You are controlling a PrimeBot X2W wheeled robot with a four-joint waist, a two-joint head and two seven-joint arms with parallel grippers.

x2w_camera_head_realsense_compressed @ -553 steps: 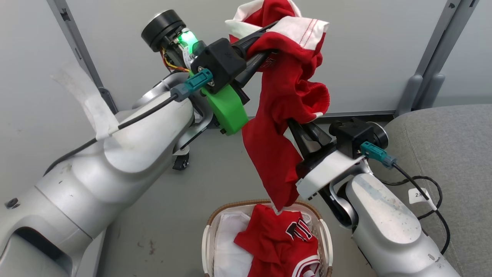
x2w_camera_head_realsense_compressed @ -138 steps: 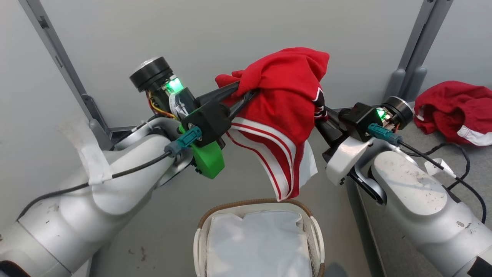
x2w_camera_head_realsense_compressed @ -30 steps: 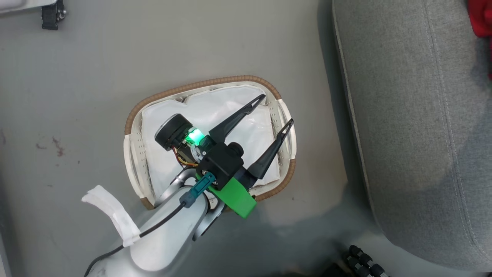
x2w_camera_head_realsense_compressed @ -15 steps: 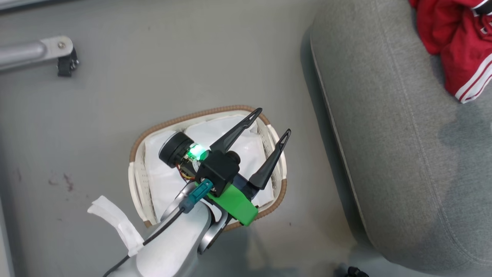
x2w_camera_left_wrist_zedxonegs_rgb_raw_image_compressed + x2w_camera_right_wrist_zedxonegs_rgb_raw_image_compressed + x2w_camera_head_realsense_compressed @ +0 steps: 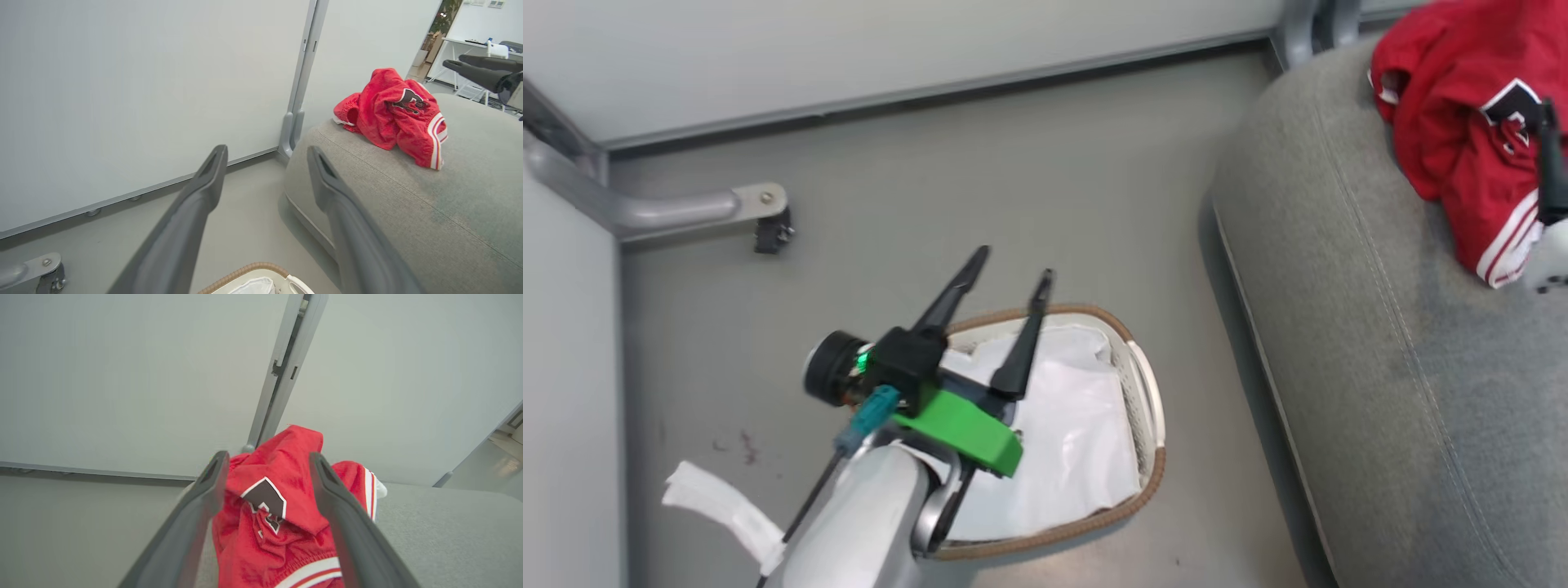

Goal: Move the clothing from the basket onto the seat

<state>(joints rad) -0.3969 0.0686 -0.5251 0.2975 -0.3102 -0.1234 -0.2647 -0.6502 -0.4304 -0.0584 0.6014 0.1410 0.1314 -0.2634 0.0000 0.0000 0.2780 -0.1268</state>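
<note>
Clearly the clothing [image 5: 1462, 139] is off the floor side of things: it lies as one bunched red heap on the far end of the seat [image 5: 1380, 367], close to the wall post. You cannot tell how many pieces make up the heap, since the folds run into each other.

Judge it as light, soft and limp, with a smooth sporty weave that probably slides easily between hard fingers. It is not fragile, so a firm pinch should do no harm. If you need to shift it, take a thick gathered fold or the white-striped hem, where several layers stack up; a single thin layer would likely slip out or drag the rest behind it. Expect it to drape and swing when lifted, not hold any shape.

Your right tool [image 5: 268, 457] stands wide open and has hold of nothing. The wrist view looks through its spread fingers at the heap, and the left wrist view shows it in the air to the right of the cloth, apart from it. Your left tool [image 5: 1014, 261] is also spread fully and empty, hanging over the far left part of the basket [image 5: 1147, 392].

That basket sits on the floor, left of the seat and on the near side. What shows inside it is the white liner sheet [image 5: 1070, 441], crumpled flat, with no red on it; your left arm covers its near left corner, so that patch you cannot check.
</note>
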